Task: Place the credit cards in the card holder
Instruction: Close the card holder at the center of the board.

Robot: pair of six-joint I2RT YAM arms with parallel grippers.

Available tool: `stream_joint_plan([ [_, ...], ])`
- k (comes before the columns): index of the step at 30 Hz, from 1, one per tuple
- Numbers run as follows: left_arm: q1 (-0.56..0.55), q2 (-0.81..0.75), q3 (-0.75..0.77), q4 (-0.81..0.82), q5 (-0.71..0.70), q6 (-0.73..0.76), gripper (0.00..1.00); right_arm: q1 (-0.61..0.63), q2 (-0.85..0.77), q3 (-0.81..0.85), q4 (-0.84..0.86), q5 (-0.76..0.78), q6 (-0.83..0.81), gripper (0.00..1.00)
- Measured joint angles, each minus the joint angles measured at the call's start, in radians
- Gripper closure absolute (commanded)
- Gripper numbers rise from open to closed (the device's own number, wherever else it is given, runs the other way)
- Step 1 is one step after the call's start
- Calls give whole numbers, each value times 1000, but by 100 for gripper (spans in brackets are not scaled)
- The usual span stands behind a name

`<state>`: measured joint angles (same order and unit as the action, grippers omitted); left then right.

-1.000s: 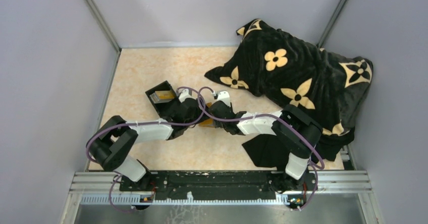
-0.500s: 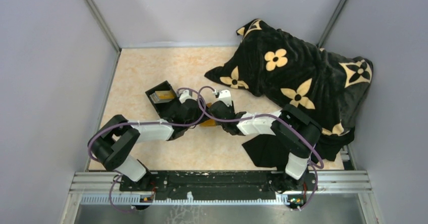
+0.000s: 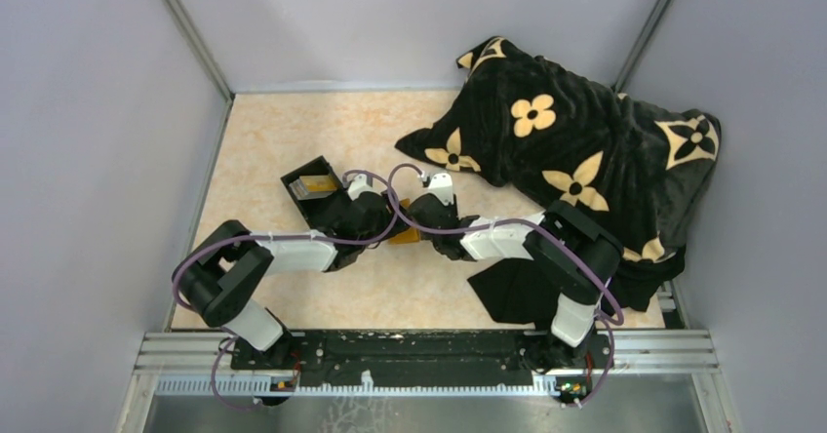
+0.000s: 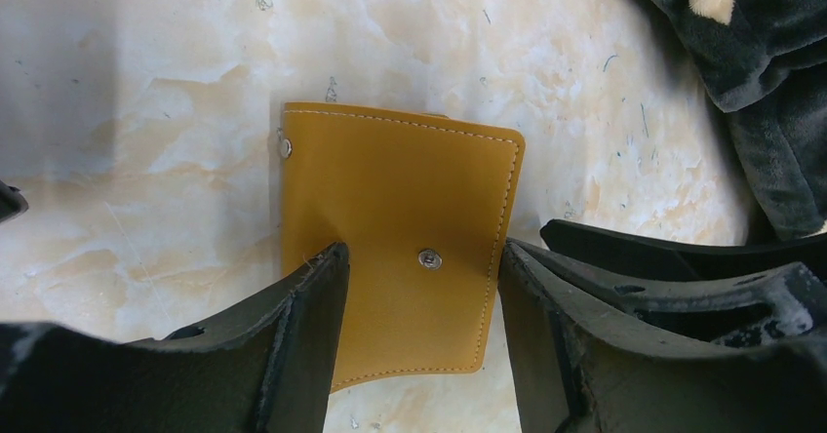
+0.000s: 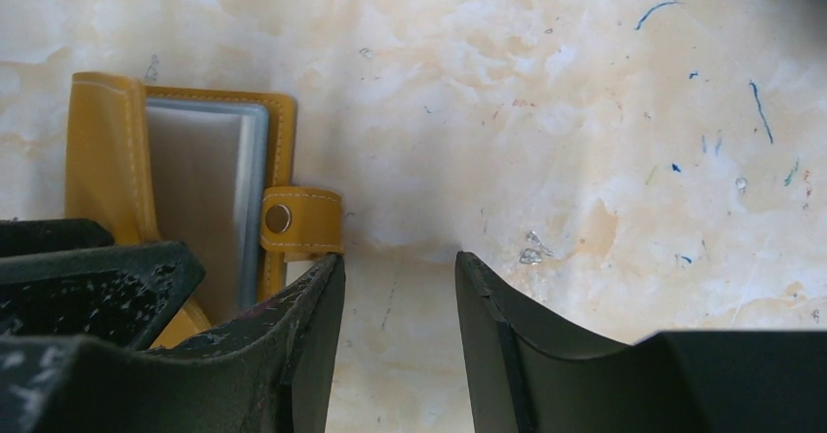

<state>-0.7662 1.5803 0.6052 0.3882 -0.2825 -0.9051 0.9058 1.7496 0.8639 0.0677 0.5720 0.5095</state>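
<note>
My right pincer (image 5: 397, 262) had edged right, apart and empty beside the holder (image 4: 400, 189). My left pincer (image 4: 421, 257) straddled it, apart too. I judged the holder still being readied. The next move called for pinning it and lifting the flap (image 5: 297, 220).

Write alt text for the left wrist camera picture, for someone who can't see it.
A tan card holder with a metal snap lies on a pale marbled table, between the left gripper's open black jaws. A black plush blanket fills the top right corner.

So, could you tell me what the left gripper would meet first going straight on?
Probably the card holder, lying flat on the table ahead of the open left gripper; depth is unclear.
</note>
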Motion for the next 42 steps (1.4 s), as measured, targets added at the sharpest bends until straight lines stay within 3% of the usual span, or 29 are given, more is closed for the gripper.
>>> stream_joint_plan([
  [10,-2,6,3,3,-3,1,35,-34,0,-8,-1,6,16,54],
  [20,-3,23,47,-30,-2,14,22,-42,-13,-28,17,6,17,55],
  [29,-3,46,111,-101,-5,40,23,-51,-86,-95,43,-24,15,56],
  [42,-4,-123,74,-158,-48,73,21,-51,-135,-105,109,-102,4,56],
])
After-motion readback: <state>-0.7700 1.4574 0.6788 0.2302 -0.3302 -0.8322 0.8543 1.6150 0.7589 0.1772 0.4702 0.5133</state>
